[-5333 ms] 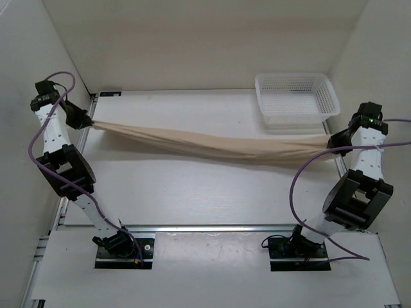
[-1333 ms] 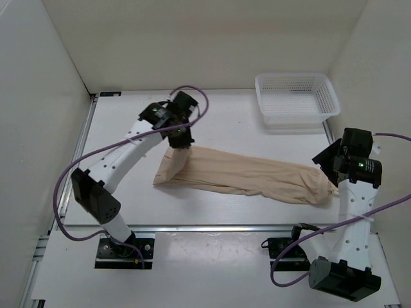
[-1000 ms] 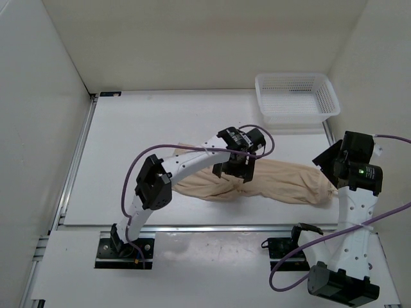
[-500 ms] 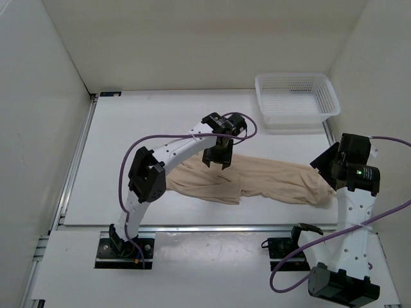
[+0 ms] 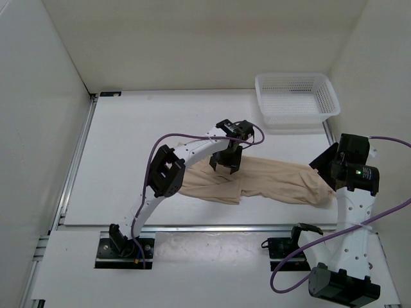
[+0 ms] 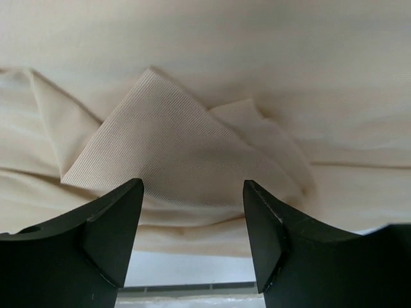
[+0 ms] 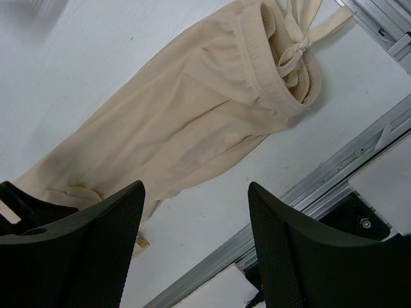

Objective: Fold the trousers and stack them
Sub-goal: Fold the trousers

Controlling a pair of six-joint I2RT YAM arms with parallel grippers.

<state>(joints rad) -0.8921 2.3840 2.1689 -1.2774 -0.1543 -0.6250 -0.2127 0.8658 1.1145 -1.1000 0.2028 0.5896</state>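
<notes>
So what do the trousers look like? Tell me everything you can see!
The trousers are light beige, thin, soft-looking and wrinkly, with no pattern. They lie flat across the white table, doubled over at the leg end. The ribbed waistband with its tied drawstring is at the right end. The left gripper hangs open just over the folded part; the right gripper is open above the waist end. Neither holds them.
</notes>
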